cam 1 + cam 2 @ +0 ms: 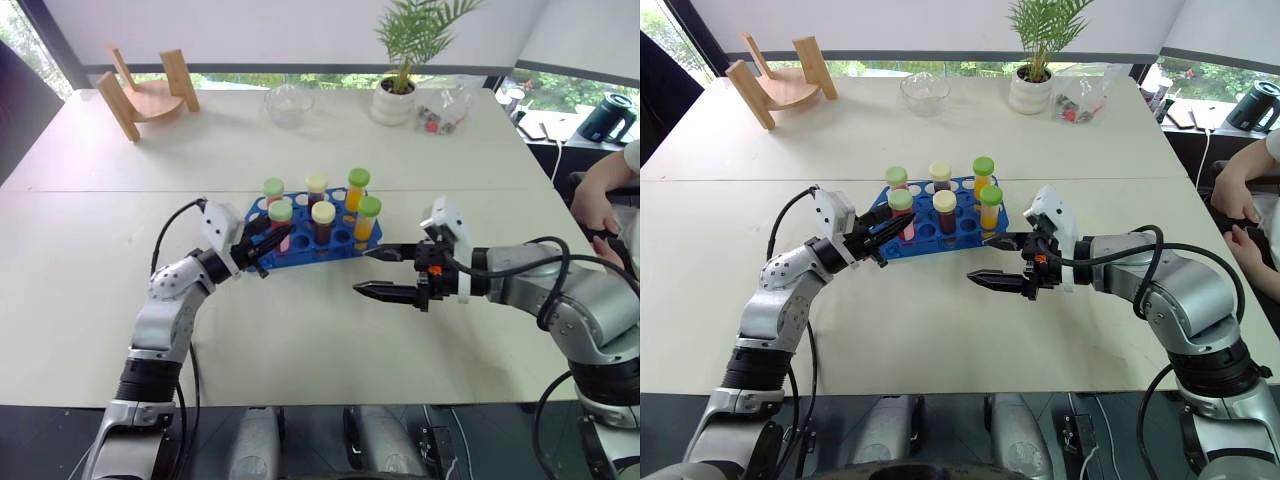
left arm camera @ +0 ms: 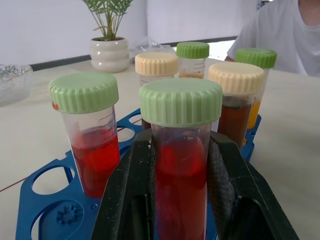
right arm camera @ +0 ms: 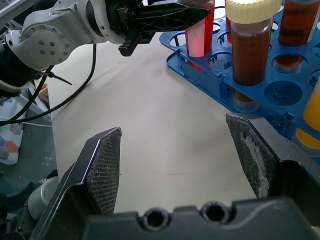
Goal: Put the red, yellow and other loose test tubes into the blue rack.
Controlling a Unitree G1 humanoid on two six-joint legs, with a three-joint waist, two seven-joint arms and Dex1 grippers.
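Observation:
The blue rack (image 1: 340, 241) stands mid-table with several capped tubes upright in it. My left gripper (image 1: 262, 243) reaches in level from the rack's left side, and its two black fingers (image 2: 142, 170) press on either side of a green-capped red test tube (image 2: 180, 170) that stands in a front hole. Behind it are another red tube (image 2: 95, 150), brown ones with cream caps (image 2: 235, 115) and orange-yellow ones with green caps (image 1: 369, 212). My right gripper (image 1: 363, 271) hovers open and empty by the rack's front right corner, pointing left.
At the table's far edge are a wooden stand (image 1: 150, 95), a glass bowl (image 1: 288, 105), a potted plant (image 1: 400, 95) and a clear bag of small items (image 1: 440, 115). A person's hand (image 1: 600, 205) rests at the right edge, near a dark kettle (image 1: 607, 118).

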